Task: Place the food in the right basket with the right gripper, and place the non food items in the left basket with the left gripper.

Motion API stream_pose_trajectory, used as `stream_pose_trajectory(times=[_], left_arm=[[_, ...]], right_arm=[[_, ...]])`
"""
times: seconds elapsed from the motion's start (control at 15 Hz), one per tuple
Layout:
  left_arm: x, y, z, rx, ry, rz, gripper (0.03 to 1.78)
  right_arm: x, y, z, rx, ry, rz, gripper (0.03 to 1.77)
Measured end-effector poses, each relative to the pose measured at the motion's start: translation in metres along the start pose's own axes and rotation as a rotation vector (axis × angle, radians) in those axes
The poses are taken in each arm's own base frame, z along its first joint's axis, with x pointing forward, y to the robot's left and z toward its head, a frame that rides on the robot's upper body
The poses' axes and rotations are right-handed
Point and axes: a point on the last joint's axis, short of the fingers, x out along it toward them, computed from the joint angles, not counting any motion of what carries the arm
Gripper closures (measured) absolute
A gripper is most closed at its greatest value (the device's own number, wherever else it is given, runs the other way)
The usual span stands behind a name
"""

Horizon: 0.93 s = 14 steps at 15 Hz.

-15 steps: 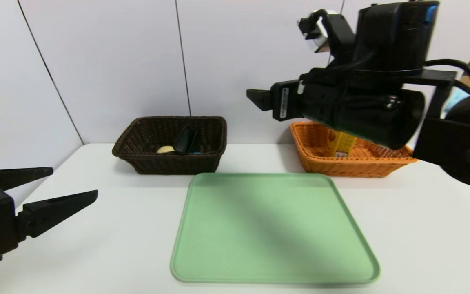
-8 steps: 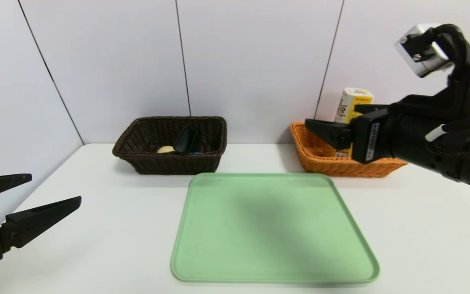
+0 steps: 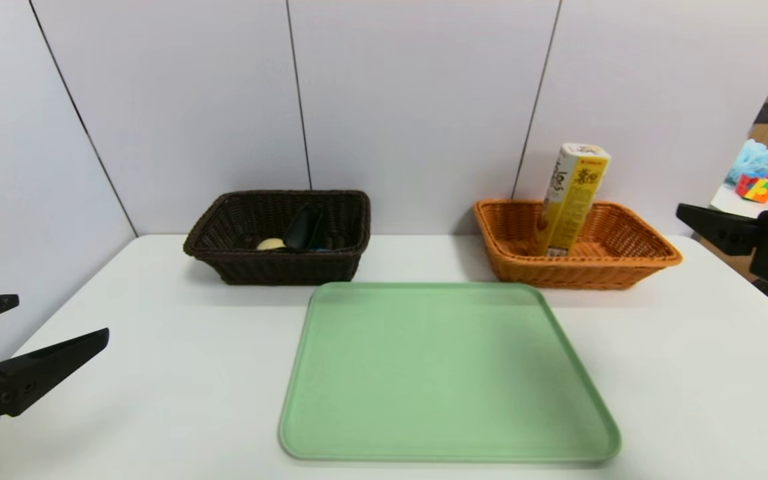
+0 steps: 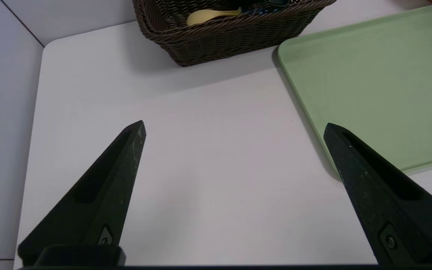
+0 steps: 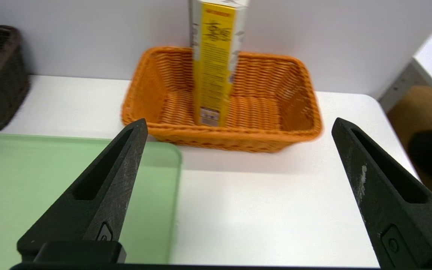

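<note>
My right pincer (image 5: pixel 240 120) is spread wide, with nothing between its fingers. It hangs above the bench (image 3: pixel 191 373) on the right-hand side, to the right of the orange basket (image 3: pixel 577 273) and apart from it. My left pincer (image 4: pixel 234 122) is likewise spread and holds nothing; it is over the left part of the bench, well apart from the dark brown basket (image 3: pixel 284 267).

Food item: one tall yellow and white carton (image 3: pixel 571 200), found inside the orange basket, on the right. It stands on end, slightly tilted, its top rising well above the rim.

Non-food items: located in the dark brown basket, on the left. Noted there are a pale yellow spoon-like piece (image 4: pixel 212 15), a black item (image 3: pixel 304 227) leaning beside it, and something blue (image 4: pixel 261 11), mostly hidden by the basket wall.

Green tray (image 3: pixel 451 373): lies flat on the bench in front of both baskets, its surface bare. Behind the bench stands a pale panelled wall (image 3: pixel 417 100). Beyond the right edge, a multicoloured block (image 3: pixel 757 188) and a light blue fluffy item (image 3: pixel 754 160) sit on a separate white surface (image 3: pixel 731 202).
</note>
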Motion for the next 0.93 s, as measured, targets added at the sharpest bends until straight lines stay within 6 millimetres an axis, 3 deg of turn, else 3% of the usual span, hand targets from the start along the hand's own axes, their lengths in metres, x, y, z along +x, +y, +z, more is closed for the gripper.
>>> stream_pose_trajectory(times=[0.33, 0.73, 0.93], left_arm=[[-0.022, 0.001, -0.023, 0.009, -0.033, 0.071, 0.12], [-0.043, 0.001, -0.071, 0.073, -0.045, 0.137, 0.12], [-0.050, 0.000, -0.088, 0.078, -0.060, 0.185, 0.12]], right_arm=[[-0.045, -0.023, -0.015, 0.011, -0.004, -0.076, 0.11], [-0.105, -0.036, -0.041, 0.012, -0.004, -0.074, 0.11], [-0.126, -0.041, -0.054, 0.017, 0.000, -0.090, 0.10]])
